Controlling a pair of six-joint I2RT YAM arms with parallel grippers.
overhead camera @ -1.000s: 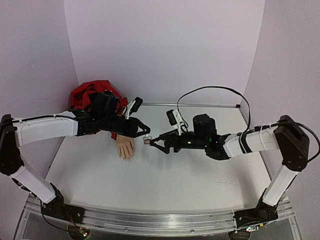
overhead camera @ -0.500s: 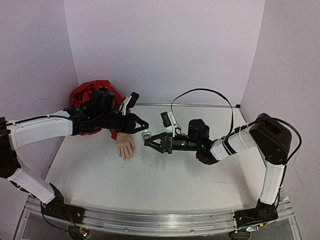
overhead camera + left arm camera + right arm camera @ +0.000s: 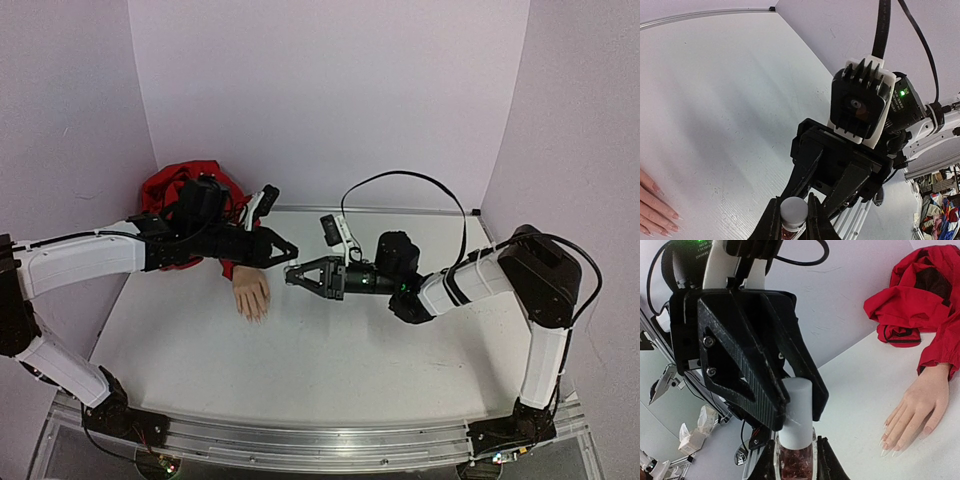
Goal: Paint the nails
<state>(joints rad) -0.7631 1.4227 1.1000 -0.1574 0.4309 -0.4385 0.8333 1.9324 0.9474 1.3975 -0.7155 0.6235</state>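
Observation:
The small polish bottle (image 3: pixel 796 456), clear glass with reddish contents, hangs in the air between both grippers. My left gripper (image 3: pixel 794 220) is shut on its white cap (image 3: pixel 801 405). My right gripper (image 3: pixel 796 466) is shut on the glass body just below the cap. In the top view the two grippers meet tip to tip, left gripper (image 3: pixel 289 258) and right gripper (image 3: pixel 291 277), just right of the mannequin hand (image 3: pixel 252 295). That hand lies palm down on the table, its pale nails (image 3: pixel 887 442) pointing toward the near edge. The nails (image 3: pixel 657 189) also show at the left edge of the left wrist view.
Red fabric from the sleeve (image 3: pixel 185 188) is heaped in the back left corner, behind the left arm. White table (image 3: pixel 330 350) spreads in front of the hand and grippers. Lilac walls close the back and both sides. A black cable (image 3: pixel 420 180) loops above the right arm.
My right arm moved left to the bottle and its jaws closed on the glass body. The left gripper kept its hold on the cap, drifting slightly back and left.

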